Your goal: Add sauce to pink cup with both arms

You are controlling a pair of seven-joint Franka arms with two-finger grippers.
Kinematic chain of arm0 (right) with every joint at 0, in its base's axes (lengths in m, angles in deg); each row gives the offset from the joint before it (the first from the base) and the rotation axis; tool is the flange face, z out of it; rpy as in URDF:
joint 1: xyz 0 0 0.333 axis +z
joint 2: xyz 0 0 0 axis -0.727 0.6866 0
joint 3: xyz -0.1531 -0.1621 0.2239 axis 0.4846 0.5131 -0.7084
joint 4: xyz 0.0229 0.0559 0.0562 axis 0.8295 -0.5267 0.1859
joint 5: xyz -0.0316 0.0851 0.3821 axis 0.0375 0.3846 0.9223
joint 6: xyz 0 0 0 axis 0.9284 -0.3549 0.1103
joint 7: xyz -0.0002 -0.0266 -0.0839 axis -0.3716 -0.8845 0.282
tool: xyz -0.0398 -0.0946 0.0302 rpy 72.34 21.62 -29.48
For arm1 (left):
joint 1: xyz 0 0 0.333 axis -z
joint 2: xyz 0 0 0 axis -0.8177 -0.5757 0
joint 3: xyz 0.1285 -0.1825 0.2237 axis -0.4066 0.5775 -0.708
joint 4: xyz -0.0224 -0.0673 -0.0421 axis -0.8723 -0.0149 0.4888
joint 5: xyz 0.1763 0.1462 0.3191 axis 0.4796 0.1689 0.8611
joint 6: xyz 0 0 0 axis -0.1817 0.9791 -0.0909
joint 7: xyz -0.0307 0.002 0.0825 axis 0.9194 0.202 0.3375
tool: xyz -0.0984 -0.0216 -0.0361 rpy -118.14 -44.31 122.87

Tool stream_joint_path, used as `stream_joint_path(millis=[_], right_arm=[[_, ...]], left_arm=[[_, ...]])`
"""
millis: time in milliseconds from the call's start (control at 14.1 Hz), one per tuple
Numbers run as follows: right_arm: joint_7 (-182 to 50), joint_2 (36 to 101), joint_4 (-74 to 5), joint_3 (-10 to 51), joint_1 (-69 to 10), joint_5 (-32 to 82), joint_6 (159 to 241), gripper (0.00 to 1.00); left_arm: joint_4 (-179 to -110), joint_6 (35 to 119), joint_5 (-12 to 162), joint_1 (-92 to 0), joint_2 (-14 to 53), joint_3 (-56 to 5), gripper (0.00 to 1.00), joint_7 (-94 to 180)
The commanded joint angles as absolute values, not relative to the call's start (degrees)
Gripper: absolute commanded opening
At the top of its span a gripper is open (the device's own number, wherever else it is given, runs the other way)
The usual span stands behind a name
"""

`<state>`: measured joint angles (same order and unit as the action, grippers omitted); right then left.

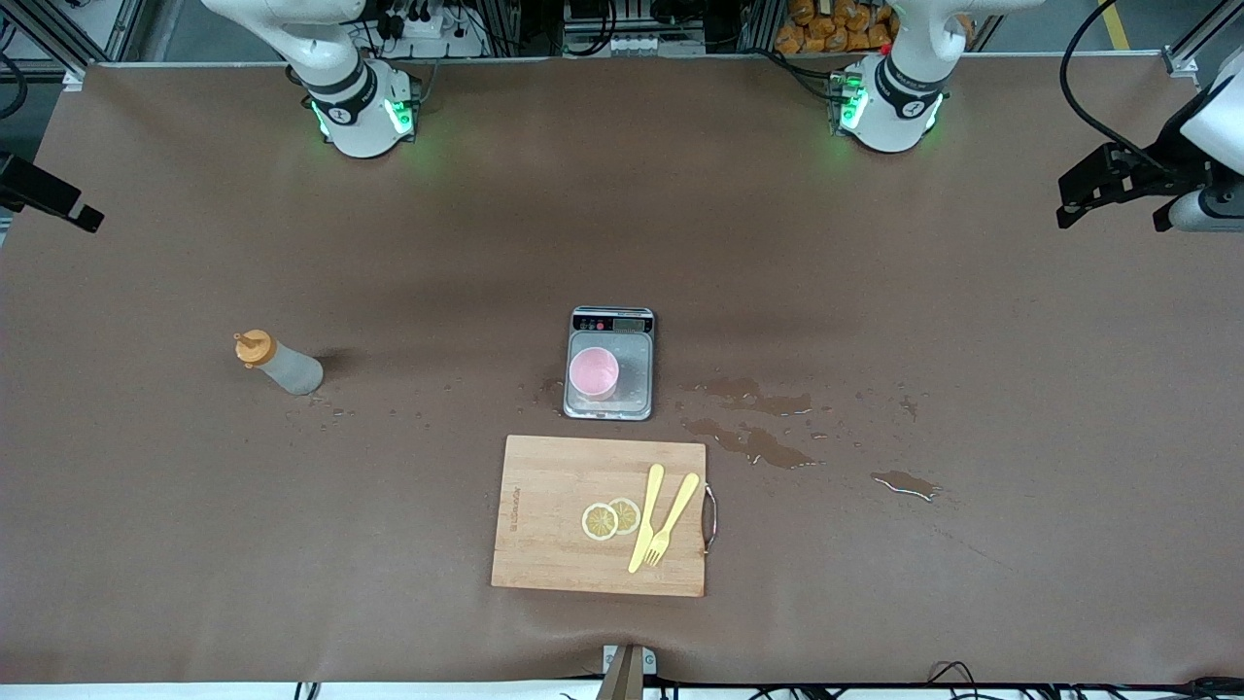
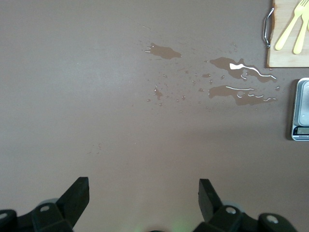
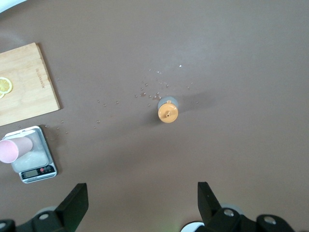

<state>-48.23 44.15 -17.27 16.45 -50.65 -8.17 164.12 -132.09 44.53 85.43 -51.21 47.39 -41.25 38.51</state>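
the small pale-pink round cup (image 1: 593,372) stands upright on the steel plate of a grey digital kitchen scale (image 1: 609,401) in the middle of the brown table (image 1: 194,544); nothing can be made out inside it, only a pale pink interior. the scale's display end points toward the robots' bases. just nearer the front camera lies a wooden cutting board with a metal handle (image 1: 544,525), bearing two lemon slices (image 1: 610,518) and a yellow plastic knife (image 1: 646,517) and fork (image 1: 672,519) side by side.

the translucent grey-white squeeze bottle with an orange cone cap (image 1: 276,363) stands upright on the table, well apart from the scale, toward the right arm's end. its cap is on, and tiny droplets speckle the table beside it.

puddles of spilled liquid (image 1: 753,442) lie beside the scale and board, toward the left arm's end.

the right wrist view looks straight down on the bottle's orange cap, and shows the cup leaning out over the scale's edge by perspective. the right gripper (image 3: 140,200) hangs high over bare table with its fingers spread wide, holding nothing. the left wrist view shows the puddles, the board's handle and utensils and one edge of the scale; the left gripper (image 2: 144,197) is likewise high over bare table, fingers wide apart and empty. in the front view both grippers show, at the frame's edges.
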Motion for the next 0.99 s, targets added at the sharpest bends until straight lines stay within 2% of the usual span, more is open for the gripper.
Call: stream_joint_path(millis=[0, 923], right_arm=[[-53.31, 43.14, -17.27, 15.71, -50.15, -10.6, 167.56, 1.0], [-55.28, 43.4, -17.53, 16.06, -48.83, -10.86, 168.63, 1.0]], left_arm=[[-132.28, 43.9, 84.55, -51.69, 48.0, -40.72, 1.0, 38.22], [-132.28, 43.9, 84.46, -51.69, 47.92, -40.72, 1.0, 38.4]])
